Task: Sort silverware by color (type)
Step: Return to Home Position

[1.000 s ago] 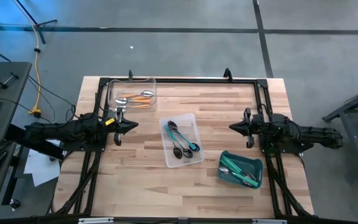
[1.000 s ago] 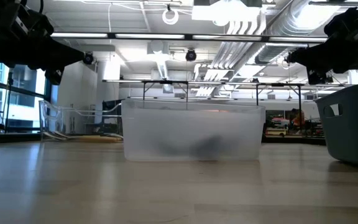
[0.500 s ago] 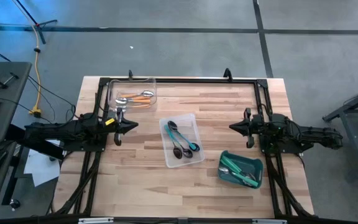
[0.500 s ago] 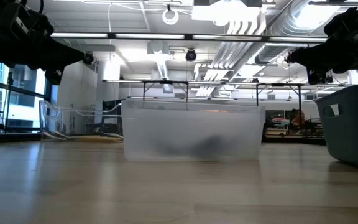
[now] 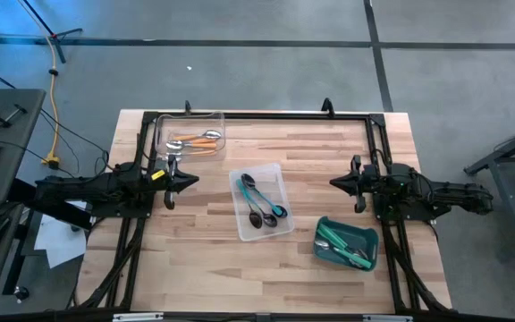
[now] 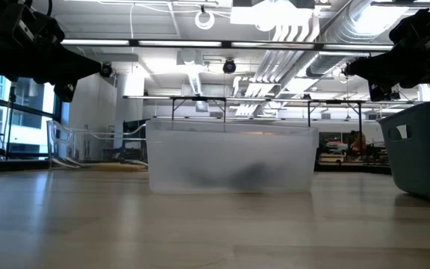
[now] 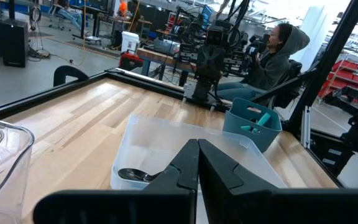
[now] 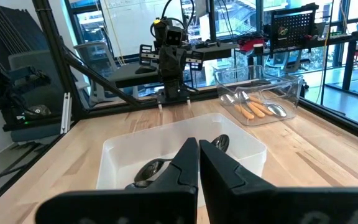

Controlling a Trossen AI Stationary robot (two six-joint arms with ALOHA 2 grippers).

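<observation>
Three sorted lots are noted from above: orange spoons (image 5: pixel 195 140) in the corner tray (image 5: pixel 161 134), blue spoons (image 5: pixel 259 204) in the middle tray (image 5: pixel 249 229), green spoons (image 5: pixel 347 247) in the teal bin (image 5: pixel 329 223). Left gripper (image 5: pixel 189 181) and right gripper (image 5: pixel 338 183) are parked at opposite sides. Wrist views: both are seen pressed closed, empty. Spoons are judged light, stiff, slick; handles are best pinched.

Three containers sit on the bench (image 5: pixel 329 143). A clear tray (image 5: pixel 223 134) near its upper-left corner holds orange-handled spoons (image 5: pixel 195 139), a second clear tray (image 5: pixel 240 224) at the middle holds blue-handled spoons (image 5: pixel 259 211), and a teal bin (image 5: pixel 372 234) at lower right holds green-handled spoons (image 5: pixel 340 240). The left fingers (image 5: pixel 190 180) and right fingers (image 5: pixel 336 182), pressed together and empty, point toward each other from opposite sides, with the middle tray between them.
</observation>
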